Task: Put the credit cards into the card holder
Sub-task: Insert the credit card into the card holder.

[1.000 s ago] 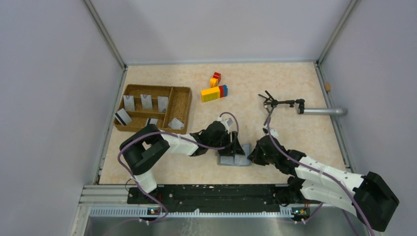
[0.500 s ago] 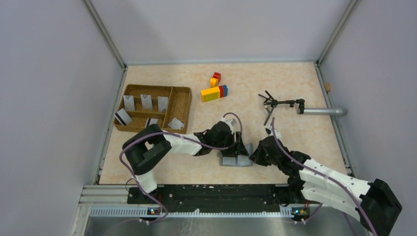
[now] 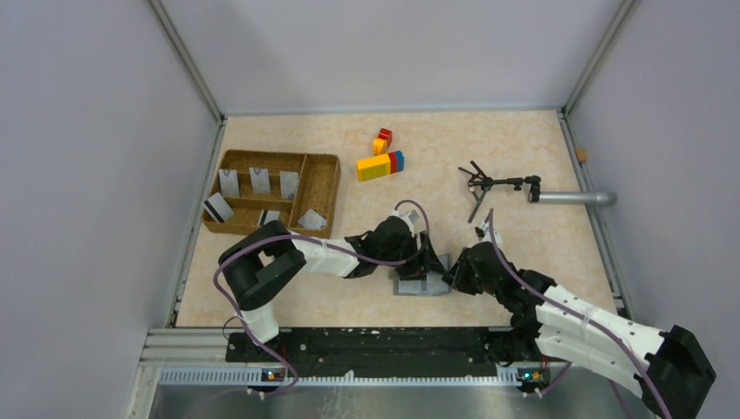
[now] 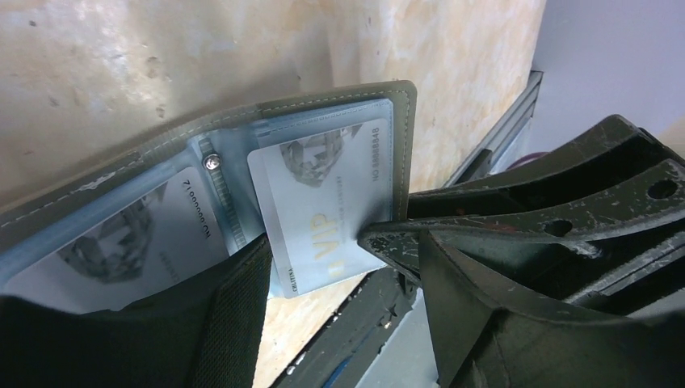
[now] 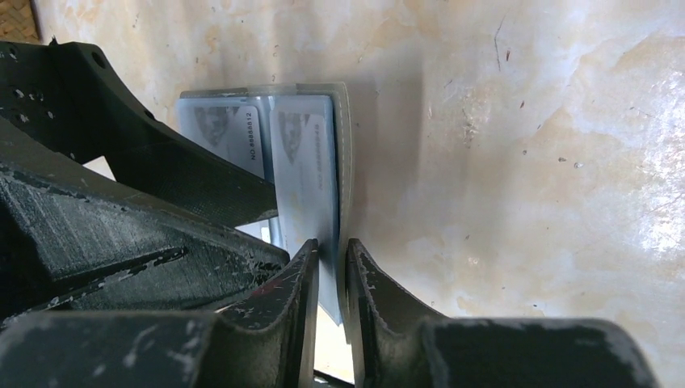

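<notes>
Top view: card holder (image 3: 417, 286) lies open on the table (image 3: 541, 253), near centre. The left gripper (image 3: 425, 264) is over its right part and the right gripper (image 3: 452, 274) is at its right edge. We see more credit cards (image 3: 260, 181) standing in the wicker tray (image 3: 325, 188) far left, and toy blocks (image 3: 377, 166) far centre. Jaws aren't readable from here.

Left wrist: one card (image 4: 121, 250) sits in the holder's left-hand pocket. A VIP card (image 4: 319, 206) sits straight inside the right-hand pocket. Left jaws stand wide apart, gripping nothing, with one finger lying over the left panel. The right gripper's tips meet the VIP card's edge.

Right wrist: right jaws are a slim gap apart, straddling the holder's right edge. We can't tell if they pinch it.
</notes>
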### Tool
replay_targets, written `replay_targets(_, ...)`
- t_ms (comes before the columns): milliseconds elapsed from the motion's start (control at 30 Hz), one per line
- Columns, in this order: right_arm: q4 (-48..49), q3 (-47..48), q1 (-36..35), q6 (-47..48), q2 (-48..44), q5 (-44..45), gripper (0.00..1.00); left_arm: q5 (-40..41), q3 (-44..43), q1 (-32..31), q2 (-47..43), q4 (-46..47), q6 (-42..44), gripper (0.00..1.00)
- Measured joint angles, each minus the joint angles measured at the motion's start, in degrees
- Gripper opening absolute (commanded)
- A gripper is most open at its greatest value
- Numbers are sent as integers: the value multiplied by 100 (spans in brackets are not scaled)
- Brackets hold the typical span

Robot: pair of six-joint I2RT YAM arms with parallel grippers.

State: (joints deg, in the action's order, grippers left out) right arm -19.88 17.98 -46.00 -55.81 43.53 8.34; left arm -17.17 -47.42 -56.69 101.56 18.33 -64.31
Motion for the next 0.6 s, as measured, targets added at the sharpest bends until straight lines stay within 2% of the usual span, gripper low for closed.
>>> replay_targets(400, -229, 52, 0, -70, -205, 70, 20, -227, 216, 20, 24, 527, -208, 72)
replay_targets(600, -334, 127, -2, -103, -415, 90, 6, -299, 328, 144, -109, 448, -44, 76)
